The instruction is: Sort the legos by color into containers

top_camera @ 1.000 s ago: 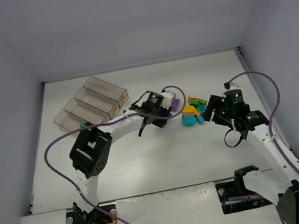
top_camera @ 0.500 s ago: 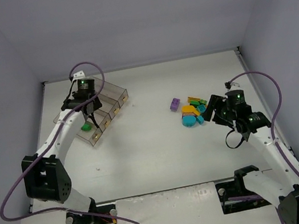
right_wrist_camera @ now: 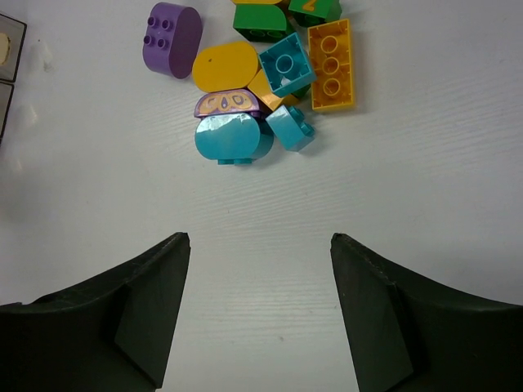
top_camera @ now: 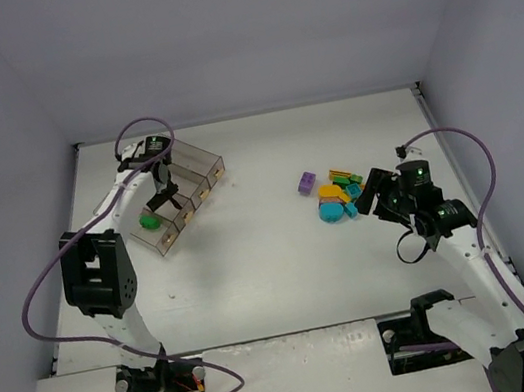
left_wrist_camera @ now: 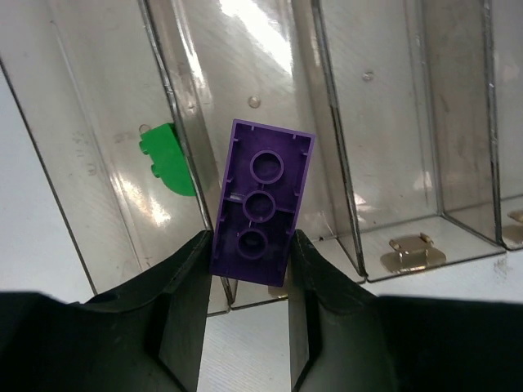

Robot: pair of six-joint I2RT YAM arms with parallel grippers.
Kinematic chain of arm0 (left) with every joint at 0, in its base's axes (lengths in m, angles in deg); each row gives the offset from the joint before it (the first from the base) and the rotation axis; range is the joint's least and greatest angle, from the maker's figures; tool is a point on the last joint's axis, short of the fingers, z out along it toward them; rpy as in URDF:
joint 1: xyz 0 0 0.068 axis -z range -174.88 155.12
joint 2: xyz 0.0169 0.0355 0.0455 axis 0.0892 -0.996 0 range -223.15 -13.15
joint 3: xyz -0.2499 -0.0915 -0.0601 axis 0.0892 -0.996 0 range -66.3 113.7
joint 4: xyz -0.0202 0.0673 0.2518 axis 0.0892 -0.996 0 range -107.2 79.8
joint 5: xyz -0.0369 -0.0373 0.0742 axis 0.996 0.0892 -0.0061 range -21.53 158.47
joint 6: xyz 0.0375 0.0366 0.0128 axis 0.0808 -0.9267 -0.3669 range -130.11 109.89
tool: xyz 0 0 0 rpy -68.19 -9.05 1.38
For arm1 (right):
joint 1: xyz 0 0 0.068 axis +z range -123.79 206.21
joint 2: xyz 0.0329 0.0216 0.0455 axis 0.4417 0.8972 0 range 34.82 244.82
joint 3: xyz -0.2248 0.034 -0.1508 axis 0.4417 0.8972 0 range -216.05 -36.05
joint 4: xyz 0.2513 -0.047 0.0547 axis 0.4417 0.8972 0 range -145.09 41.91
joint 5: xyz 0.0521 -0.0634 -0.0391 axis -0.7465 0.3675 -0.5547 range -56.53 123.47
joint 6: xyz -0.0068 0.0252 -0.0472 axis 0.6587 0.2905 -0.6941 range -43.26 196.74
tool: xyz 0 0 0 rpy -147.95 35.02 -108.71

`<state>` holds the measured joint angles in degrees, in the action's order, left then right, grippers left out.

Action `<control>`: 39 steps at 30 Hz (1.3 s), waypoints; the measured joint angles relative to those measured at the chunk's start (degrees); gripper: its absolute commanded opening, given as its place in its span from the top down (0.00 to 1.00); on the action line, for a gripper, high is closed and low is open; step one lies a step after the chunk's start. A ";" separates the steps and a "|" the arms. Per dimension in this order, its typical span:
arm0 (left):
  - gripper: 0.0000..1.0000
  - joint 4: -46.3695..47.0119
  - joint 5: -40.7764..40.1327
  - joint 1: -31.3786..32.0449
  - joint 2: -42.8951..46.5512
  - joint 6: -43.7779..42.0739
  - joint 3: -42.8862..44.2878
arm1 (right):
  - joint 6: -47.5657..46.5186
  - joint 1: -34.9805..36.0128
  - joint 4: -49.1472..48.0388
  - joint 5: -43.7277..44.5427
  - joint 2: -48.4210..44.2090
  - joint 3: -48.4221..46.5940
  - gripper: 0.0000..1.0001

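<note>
table (top_camera: 282,253): white, walled in; everything sits on it
containers (top_camera: 203,162): four clear smoky bins joined in a row, far left, set on a diagonal
left gripper (left_wrist_camera: 249,269): hangs over the bins, jaws closed to brick width, pinching the near end of the purple brick (left_wrist_camera: 263,200)
right gripper (right_wrist_camera: 259,245): jaws wide apart, nothing in them, hovering just on the near side of the pile
pile (top_camera: 335,193): loose legos right of centre, well apart from the bins; right arm is the nearer one
pile contents: purple rounded piece (right_wrist_camera: 172,28), cyan rounded piece (right_wrist_camera: 233,139), orange-yellow brick (right_wrist_camera: 333,65), plus green and more cyan, mostly touching
purple brick look: oblong, hollow underside with three round tubes facing the wrist camera
key relation: brick's long axis runs roughly along the bin length, a bit tilted; it hangs over the second bin, low corner near the dividing wall
next move, my guess: release should land it in that second bin
green lego (left_wrist_camera: 167,151): alone in the end bin, next door
</note>
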<state>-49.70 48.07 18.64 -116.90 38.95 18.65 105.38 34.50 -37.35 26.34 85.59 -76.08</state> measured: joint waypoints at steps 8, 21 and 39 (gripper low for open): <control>0.58 -0.94 0.68 -1.42 -0.37 4.94 -0.11 | 0.07 0.00 0.17 0.00 -0.96 0.02 0.32; 0.42 -0.17 0.92 -0.79 -0.37 3.39 -0.09 | -0.15 0.00 0.37 0.00 -0.28 0.02 0.30; 0.37 18.21 17.38 23.67 -16.81 -27.54 21.66 | -0.61 0.00 0.44 -0.07 -0.17 0.02 0.28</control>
<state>-31.50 65.45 42.31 -133.71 11.41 40.31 104.77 34.50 -36.91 26.27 85.41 -76.06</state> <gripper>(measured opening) 0.633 0.717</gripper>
